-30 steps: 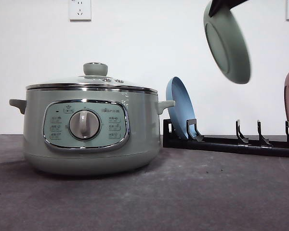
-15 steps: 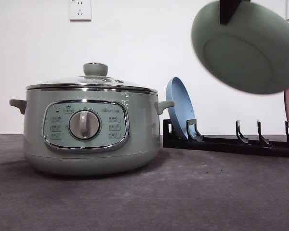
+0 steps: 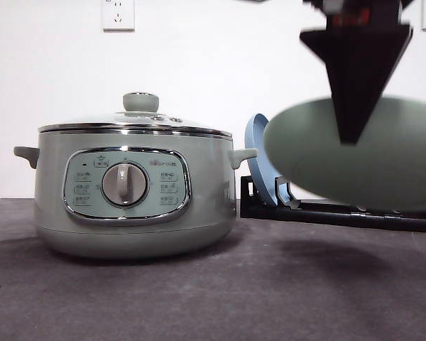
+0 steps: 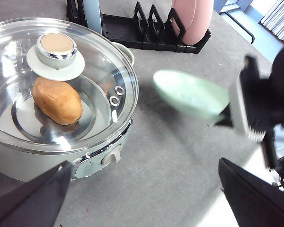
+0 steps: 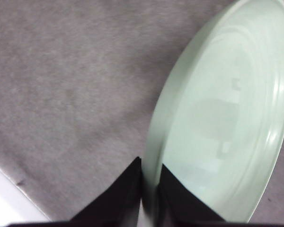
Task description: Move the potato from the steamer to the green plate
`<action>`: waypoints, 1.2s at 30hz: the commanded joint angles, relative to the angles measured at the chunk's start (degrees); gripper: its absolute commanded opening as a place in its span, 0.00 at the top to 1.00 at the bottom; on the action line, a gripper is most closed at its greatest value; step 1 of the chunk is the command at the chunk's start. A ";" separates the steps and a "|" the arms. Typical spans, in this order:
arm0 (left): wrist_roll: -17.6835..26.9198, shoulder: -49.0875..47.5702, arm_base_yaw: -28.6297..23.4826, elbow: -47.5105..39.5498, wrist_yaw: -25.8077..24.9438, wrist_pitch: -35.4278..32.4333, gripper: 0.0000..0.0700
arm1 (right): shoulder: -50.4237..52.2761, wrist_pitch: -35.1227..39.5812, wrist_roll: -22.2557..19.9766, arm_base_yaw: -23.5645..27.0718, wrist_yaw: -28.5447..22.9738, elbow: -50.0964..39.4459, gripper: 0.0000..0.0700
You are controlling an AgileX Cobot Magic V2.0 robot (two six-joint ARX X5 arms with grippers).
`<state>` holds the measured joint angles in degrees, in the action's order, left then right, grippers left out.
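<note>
Green plate (image 3: 383, 160) in right gripper (image 5: 149, 189)

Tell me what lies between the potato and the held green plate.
In the left wrist view: the steamer's glass lid and rim, then bare grey table.

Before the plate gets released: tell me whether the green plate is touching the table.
Apart. In the front view the green plate hangs clamped in the right gripper, with the dish rack and grey table showing beneath its underside.

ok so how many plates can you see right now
3: the green plate held in the air by the right gripper, the blue plate and the pink dish standing in the rack. Others may be hidden.
</note>
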<state>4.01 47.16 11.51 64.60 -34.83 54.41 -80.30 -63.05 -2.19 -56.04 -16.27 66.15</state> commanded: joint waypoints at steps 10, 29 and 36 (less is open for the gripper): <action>1.11 0.39 0.13 1.42 -0.31 -0.42 0.09 | -6.11 8.05 2.82 -4.19 -0.26 -6.29 0.99; 1.11 0.39 0.13 1.42 -0.31 -0.39 0.09 | -16.47 15.08 4.79 -5.65 6.15 -9.20 0.56; 1.11 0.39 0.13 1.42 -0.31 -0.37 0.09 | -15.79 15.53 5.00 -5.65 6.21 -9.06 0.48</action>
<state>4.01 47.20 11.51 64.60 -34.83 54.43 -95.38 -47.86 2.00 -60.93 -10.60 56.60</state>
